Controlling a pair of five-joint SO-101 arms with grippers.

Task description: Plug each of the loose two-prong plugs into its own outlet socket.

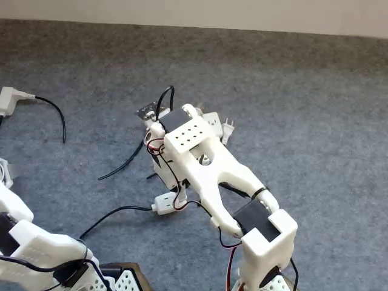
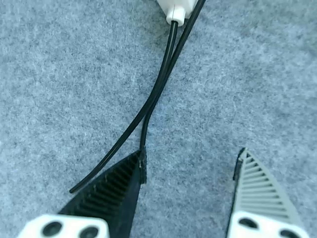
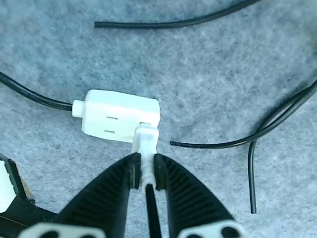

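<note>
My right gripper (image 3: 146, 159) is shut on a white two-prong plug (image 3: 146, 141), gripping it just behind its head. The plug's front meets one end of a white outlet socket block (image 3: 119, 116) lying flat on the carpet; its prongs are hidden. In the high view this socket block (image 1: 162, 204) lies beside the right arm (image 1: 200, 157). A loose white plug (image 1: 228, 128) with bare prongs lies past that arm, next to another white block (image 1: 212, 121). My left gripper (image 2: 191, 157) hangs open over the carpet, with two black cables (image 2: 158, 89) running toward its dark finger (image 2: 121, 186).
Grey carpet (image 1: 303, 121) covers the whole floor. A white connector (image 1: 9, 100) with a black cord lies at the far left. Loose black cables (image 3: 168, 22) curl around the socket block. The left arm (image 1: 42, 251) sits at the near left corner.
</note>
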